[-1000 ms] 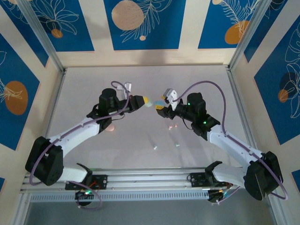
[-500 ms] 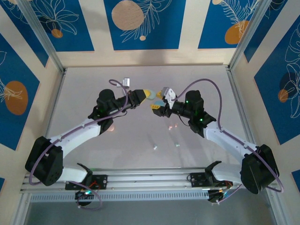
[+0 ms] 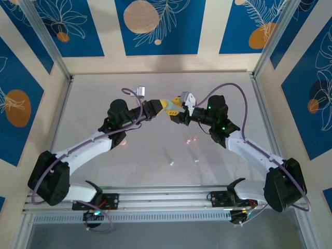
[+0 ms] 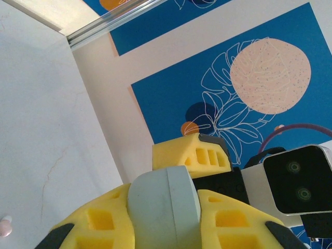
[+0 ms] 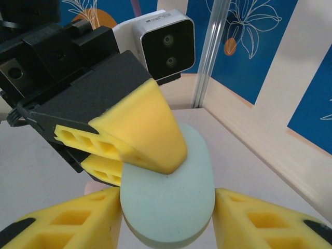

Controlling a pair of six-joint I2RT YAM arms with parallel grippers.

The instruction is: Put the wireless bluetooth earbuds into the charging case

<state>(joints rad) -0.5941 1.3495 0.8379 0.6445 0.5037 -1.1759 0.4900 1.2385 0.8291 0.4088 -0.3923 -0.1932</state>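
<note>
Nearest my arm bases in the overhead view, two pale earbuds (image 3: pixel 171 163) lie loose on the table (image 3: pixel 104 88), apart from each other. A pink case (image 3: pixel 122 140) sits just beside the left arm's forearm. Both earbuds are on the tabletop, not in the case. Further out, both arms reach in toward the middle, and the left gripper (image 3: pixel 166 105) and right gripper (image 3: pixel 175 108) meet tip to tip above the table. From up there I can make out a pale mint case between them, though the yellow fingers partly cover it. The wrist cameras show it. From the right wrist I see that gripper's two fingers part open on either side of the pale mint case (image 5: pixel 168 207), not yet gripping it. The left gripper's fingers are clamped across its flat faces from the far end, one on top and one beneath. Behind them is the left wrist camera (image 5: pixel 166 44). From the left wrist the case appears edge-on, wedged tight between that gripper's own fingers. One of the right gripper's fingers is just behind it, and the right wrist camera (image 4: pixel 298 179) is beyond. That view also catches a pink earbud (image 4: pixel 4 227) on the table at its lower left edge, well apart from the case. Farthest back stands the blue and cream patterned wall (image 3: pixel 155 26).
</note>
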